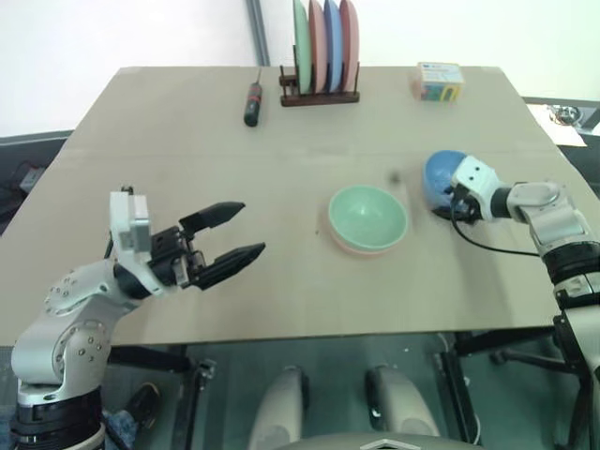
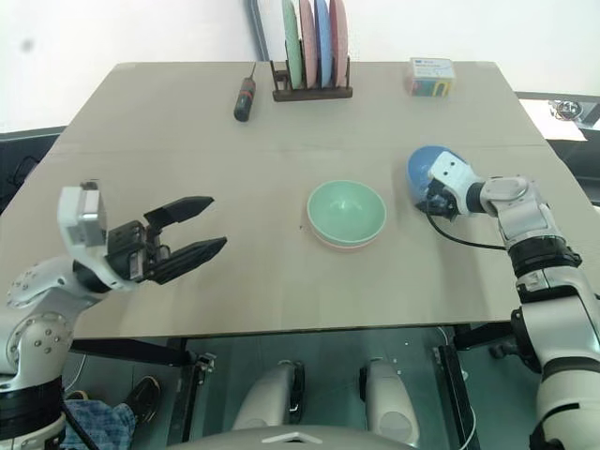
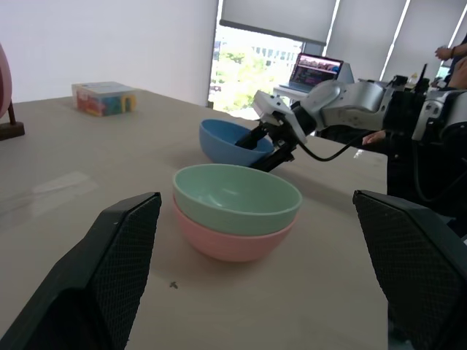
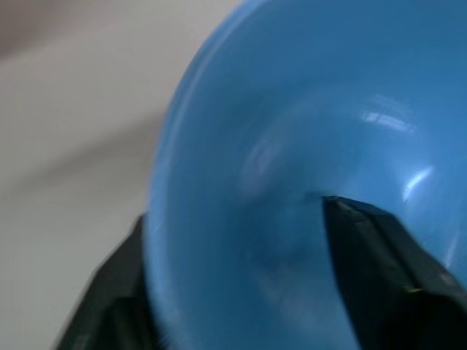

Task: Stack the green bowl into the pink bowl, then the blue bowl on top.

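The green bowl [image 1: 367, 214] sits nested inside the pink bowl [image 3: 226, 244] at the middle of the table. To their right, the blue bowl [image 1: 439, 172] is tipped up on its edge. My right gripper [image 1: 448, 202] is closing on its rim. One finger [image 4: 379, 270] is inside the bowl and the other is outside the wall. My left gripper [image 1: 251, 228] hangs open and empty over the left part of the table, well apart from the two stacked bowls, pointing toward them.
A rack of upright plates [image 1: 321, 56] stands at the table's far edge, with a screwdriver [image 1: 252, 101] to its left and a small colourful box [image 1: 439, 82] at the far right. A person [image 3: 452, 58] stands beyond the table's right side.
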Available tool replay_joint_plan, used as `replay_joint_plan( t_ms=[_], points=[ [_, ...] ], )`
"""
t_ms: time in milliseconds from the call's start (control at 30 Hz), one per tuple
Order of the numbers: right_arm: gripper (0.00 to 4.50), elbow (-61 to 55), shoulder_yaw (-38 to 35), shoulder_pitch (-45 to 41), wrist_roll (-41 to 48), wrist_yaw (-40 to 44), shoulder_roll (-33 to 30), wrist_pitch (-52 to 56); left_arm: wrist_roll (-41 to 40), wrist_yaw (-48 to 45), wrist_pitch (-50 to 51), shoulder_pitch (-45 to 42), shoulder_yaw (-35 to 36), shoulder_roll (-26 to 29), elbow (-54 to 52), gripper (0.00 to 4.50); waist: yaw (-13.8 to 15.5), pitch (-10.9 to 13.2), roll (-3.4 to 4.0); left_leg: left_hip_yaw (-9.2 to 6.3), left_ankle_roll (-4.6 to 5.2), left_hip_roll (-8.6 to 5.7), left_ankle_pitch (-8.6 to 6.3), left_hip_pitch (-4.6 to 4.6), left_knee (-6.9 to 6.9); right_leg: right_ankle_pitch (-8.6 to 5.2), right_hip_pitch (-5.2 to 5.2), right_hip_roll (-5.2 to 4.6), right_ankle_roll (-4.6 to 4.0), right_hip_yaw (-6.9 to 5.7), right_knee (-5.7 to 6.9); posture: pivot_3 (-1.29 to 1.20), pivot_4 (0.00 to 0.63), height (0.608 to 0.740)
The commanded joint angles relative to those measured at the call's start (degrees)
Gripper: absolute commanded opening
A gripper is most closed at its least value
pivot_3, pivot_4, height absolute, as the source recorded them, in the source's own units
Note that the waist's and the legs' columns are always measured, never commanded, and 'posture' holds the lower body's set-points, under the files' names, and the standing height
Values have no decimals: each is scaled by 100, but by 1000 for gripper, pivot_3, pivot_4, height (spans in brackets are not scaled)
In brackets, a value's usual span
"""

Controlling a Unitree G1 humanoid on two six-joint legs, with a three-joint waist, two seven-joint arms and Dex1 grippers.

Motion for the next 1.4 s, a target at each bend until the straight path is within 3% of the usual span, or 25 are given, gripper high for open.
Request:
replay_joint_plan(
  t_ms=[33,133,167,200,533,800,967,1233,1400],
  points=[
    [1263,167,-37,-254,-115,85,-21,-284,23,-103,-289,70,80,70,-200,4500,2,0,0,0,0,0,0,0,0,0,0,0,0,0,0,0,150,740],
    [678,278,-56,-302,-178,149,-22,-383,75,-158,-397,73,21,86,-162,4500,4,0,0,0,0,0,0,1,2,0,1,0,0,1,0,0,150,740],
    [215,302,-65,-318,-193,169,-22,-410,84,-187,-445,67,5,90,-142,4500,2,0,-1,0,0,0,0,1,2,0,1,0,0,1,0,0,150,740],
    [54,324,-77,-328,-207,191,-25,-437,87,-204,-486,59,-6,84,-129,4500,1,-2,-2,0,0,0,0,2,2,0,1,0,0,1,0,0,150,740],
    [23,-23,-182,-192,-178,500,-148,-480,64,-183,-789,-245,-46,-78,136,4500,4,-2,-1,1,0,0,0,3,1,0,2,1,0,1,1,0,150,740],
    [23,-2593,-385,75,588,1627,-473,74,100,-238,-957,-214,-134,-98,170,4500,-5,9,16,5,0,1,0,1,-2,1,-5,1,2,6,2,0,150,740],
    [23,-4602,-350,70,1226,1943,-506,1262,171,-334,-1036,-261,-213,-49,298,4500,14,11,18,-2,0,4,0,0,-5,-1,-5,1,1,-3,2,0,150,740],
    [23,-5731,-59,197,1342,1825,-373,1658,218,-376,-1051,-467,-309,5,469,4500,37,10,17,-5,0,4,0,-4,-2,-2,-5,0,0,-7,-1,0,150,740],
    [1958,-5642,-71,185,1281,1806,-459,1624,241,-359,-1046,-478,-319,-15,476,4500,30,10,17,-4,0,3,-1,-4,-3,-2,-5,0,-1,-7,-1,0,150,740]
  ],
)
